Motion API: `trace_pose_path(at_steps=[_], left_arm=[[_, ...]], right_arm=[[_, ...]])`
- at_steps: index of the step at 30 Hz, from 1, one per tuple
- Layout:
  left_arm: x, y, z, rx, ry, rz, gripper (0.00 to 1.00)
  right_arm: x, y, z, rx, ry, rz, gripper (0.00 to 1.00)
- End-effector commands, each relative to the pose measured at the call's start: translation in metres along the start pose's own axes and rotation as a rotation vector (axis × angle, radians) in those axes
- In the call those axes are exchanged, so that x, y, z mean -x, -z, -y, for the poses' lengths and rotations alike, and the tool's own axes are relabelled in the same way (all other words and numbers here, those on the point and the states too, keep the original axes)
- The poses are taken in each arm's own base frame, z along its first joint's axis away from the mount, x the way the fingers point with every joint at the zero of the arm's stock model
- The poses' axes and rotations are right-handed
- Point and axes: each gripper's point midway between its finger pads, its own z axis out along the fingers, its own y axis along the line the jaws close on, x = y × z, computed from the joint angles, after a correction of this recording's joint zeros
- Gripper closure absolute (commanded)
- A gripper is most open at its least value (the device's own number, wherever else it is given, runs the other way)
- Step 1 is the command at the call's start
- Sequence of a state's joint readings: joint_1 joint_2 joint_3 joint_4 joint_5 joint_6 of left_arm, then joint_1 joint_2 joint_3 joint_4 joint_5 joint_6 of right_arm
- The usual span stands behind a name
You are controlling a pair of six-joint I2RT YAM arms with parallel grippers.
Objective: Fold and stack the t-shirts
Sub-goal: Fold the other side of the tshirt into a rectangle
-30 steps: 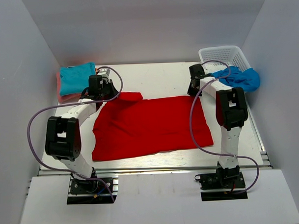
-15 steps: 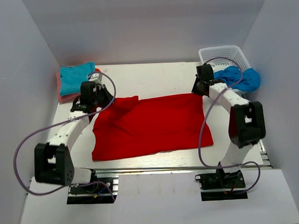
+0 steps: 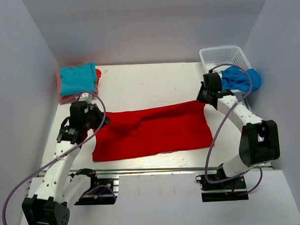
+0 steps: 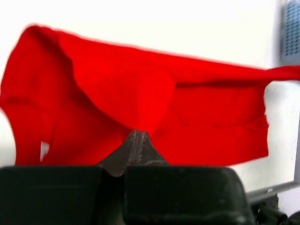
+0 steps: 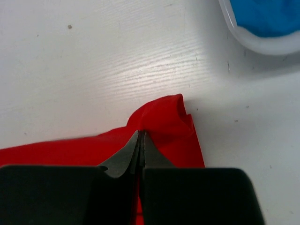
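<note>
Red t-shirt [image 3: 155, 132] lies spread across the middle of the desk [image 3: 154, 82], with its near edge flat and its far edge lifted. Left claw [image 4: 137, 134] is pressed together on the shirt's far left corner. Its wrist view shows cloth bunched right at the tips, with the rest draping away. Right claw [image 5: 140, 137] pinches the far right corner the same way, a small fold of red poking out past the tips. Both corners are held at once, but the far edge is higher at its left end. This looks like the start of a fold, with the far half to be carried toward the near edge. Gripping by the corners should give a straight crease.

Turquoise t-shirt [image 3: 77, 78] sits folded on an orange-pink one [image 3: 62, 96] at the far left corner, well apart from the red. That is likely where the stack goes. White basket [image 3: 224, 55] is at far right with a blue cloth [image 3: 242, 78] hanging over its rim, just beside the right claw and not touched.

Risk: a corner slips out mid-fold and the halves end up uneven.
</note>
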State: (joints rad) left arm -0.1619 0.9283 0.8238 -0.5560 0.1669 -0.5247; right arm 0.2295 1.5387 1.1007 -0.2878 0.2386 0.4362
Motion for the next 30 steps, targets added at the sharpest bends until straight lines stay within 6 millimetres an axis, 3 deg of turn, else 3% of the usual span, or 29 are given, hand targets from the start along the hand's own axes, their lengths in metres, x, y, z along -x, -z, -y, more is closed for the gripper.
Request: trace_pose_path(at_steps=[1,3,5,8,10,11,12,14,18,22,23,25,26,27,28,30], left_arm=[[-0.051,0.012,-0.031,0.098,0.073,-0.119,1.0],[-0.064,0.019,-0.032,0.098,0.09,-0.161,1.0],[-0.063,0.027,-0.029,0.098,0.091,-0.161,1.0],[-0.08,0.038,-0.04,0.145,0.101,-0.214,1.0],[-0.092,0.038,-0.049,0.173,0.114,-0.228,1.0],[-0.111,0.036,-0.05,0.16,0.132,-0.289,1.0],[-0.109,0.031,-0.047,0.131,0.137,-0.267,1.0],[-0.134,0.029,-0.054,0.146,0.196,-0.333,1.0],[-0.145,0.029,-0.065,0.228,0.243,-0.368,1.0],[-0.152,0.028,-0.076,0.317,0.28,-0.413,0.99],[-0.154,0.027,-0.077,0.328,0.282,-0.427,0.94],[-0.157,0.024,-0.081,0.366,0.294,-0.457,0.83],[-0.161,0.025,-0.083,0.381,0.297,-0.478,0.75],[-0.159,0.026,-0.085,0.398,0.294,-0.478,0.69],[-0.156,0.027,-0.086,0.416,0.29,-0.477,0.43],[-0.152,0.03,-0.088,0.436,0.283,-0.467,0.26]], right_arm=[[0.004,0.015,0.001,0.033,-0.01,0.042,1.0],[0.008,0.021,0.001,0.032,-0.001,0.056,1.0],[0.006,0.023,0.006,0.015,-0.005,0.054,1.0],[0.001,0.028,0.009,0.013,-0.012,0.052,1.0],[-0.009,0.029,0.012,0.02,-0.029,0.036,1.0],[-0.019,0.029,0.013,0.018,-0.032,0.02,1.0],[-0.019,0.032,0.014,0.022,-0.045,0.025,1.0],[-0.031,0.032,0.02,0.012,-0.058,0.008,1.0],[-0.048,0.035,0.032,-0.023,-0.068,-0.003,1.0],[-0.081,0.027,0.054,-0.105,-0.069,-0.077,0.99],[-0.089,0.027,0.056,-0.114,-0.064,-0.102,0.63],[-0.096,0.023,0.059,-0.136,-0.061,-0.132,0.36],[-0.096,0.022,0.06,-0.145,-0.064,-0.136,0.28],[-0.096,0.02,0.063,-0.161,-0.067,-0.138,0.27],[-0.098,0.021,0.064,-0.173,-0.062,-0.151,0.27],[-0.087,0.024,0.063,-0.18,-0.07,-0.127,0.25]])
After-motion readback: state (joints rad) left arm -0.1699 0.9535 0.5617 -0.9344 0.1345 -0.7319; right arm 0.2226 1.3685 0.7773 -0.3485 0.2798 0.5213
